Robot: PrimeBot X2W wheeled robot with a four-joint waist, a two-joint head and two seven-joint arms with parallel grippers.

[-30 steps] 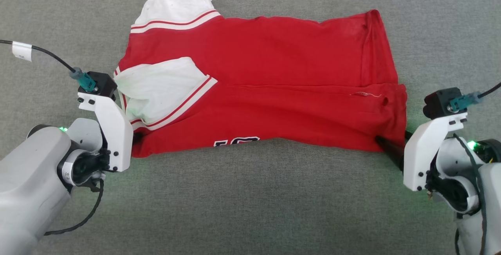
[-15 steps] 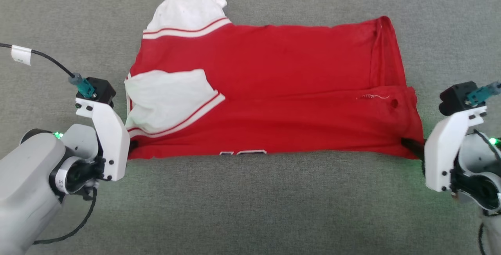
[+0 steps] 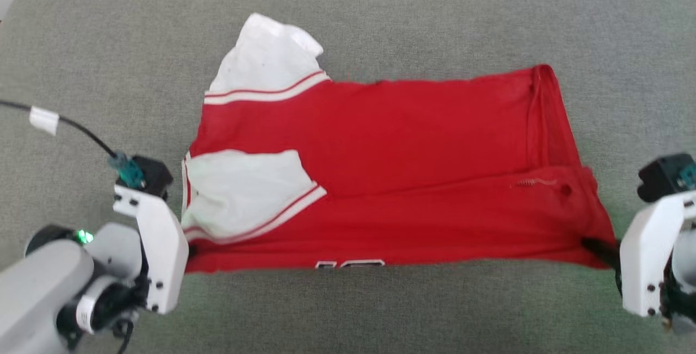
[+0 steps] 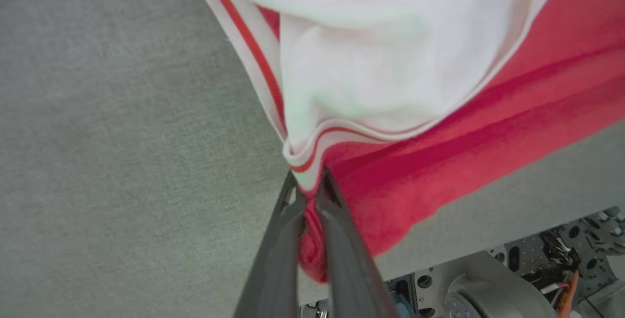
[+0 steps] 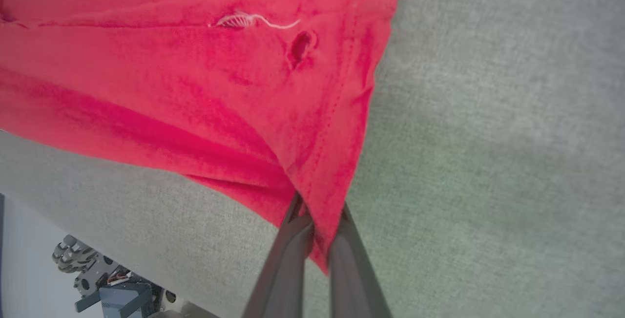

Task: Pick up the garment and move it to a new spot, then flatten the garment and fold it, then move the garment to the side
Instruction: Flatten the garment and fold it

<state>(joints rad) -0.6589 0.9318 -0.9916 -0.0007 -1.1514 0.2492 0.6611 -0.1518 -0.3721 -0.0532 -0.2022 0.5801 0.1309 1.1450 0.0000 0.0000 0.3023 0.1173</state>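
Garment (image 3: 413, 180) | left hand (image 4: 307, 188) pinching 8 o'clock corner | right hand (image 5: 318, 213) newly clamped on 4 o'clock corner | fold likely next

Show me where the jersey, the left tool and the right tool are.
jersey (image 3: 408, 142): head view, on the red body.
left tool (image 4: 308, 181): left wrist view, between its fingertips.
right tool (image 5: 320, 205): right wrist view, between its fingertips.
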